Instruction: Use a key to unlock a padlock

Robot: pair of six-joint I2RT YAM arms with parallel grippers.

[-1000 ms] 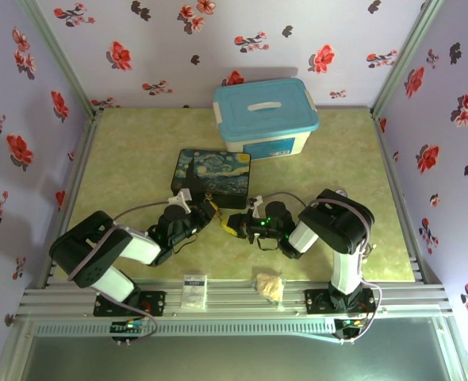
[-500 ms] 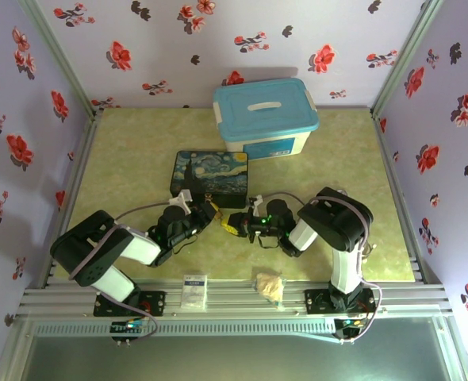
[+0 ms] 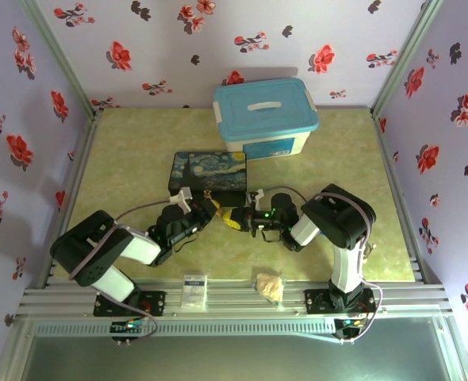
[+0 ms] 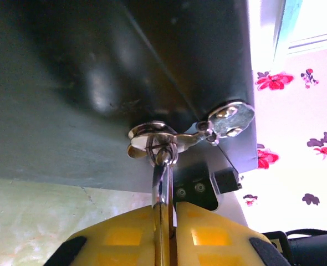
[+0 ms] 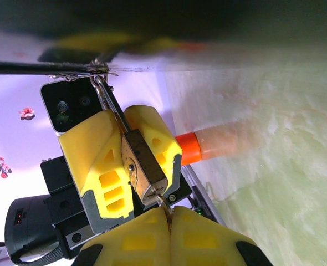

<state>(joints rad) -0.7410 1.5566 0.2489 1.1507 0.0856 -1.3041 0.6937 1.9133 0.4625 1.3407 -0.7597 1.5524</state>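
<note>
One brass padlock (image 5: pixel 143 163), with a thin silver shackle (image 5: pixel 111 103), sits clamped in the left tool (image 4: pixel 164 219); the right tool (image 5: pixel 167 215) pinches one small dark key (image 5: pixel 162 203).

Top cam: bright, even light from above, soft shadows on table (image 3: pixel 123 151). Left wrist cam: tin (image 4: pixel 69 66) front v. dark, backlit. Wall (image 4: pixel 296 111) at right blown out. My left fingers (image 4: pixel 119 238) blurred. Right wrist cam: padlock (image 5: pixel 144 163) fairly sharp. Key (image 5: pixel 163 201) a tiny smear. My right fingers (image 5: pixel 136 244) & orange cylinder (image 5: pixel 219 145) soft. Table washed out w/ glare.
</note>
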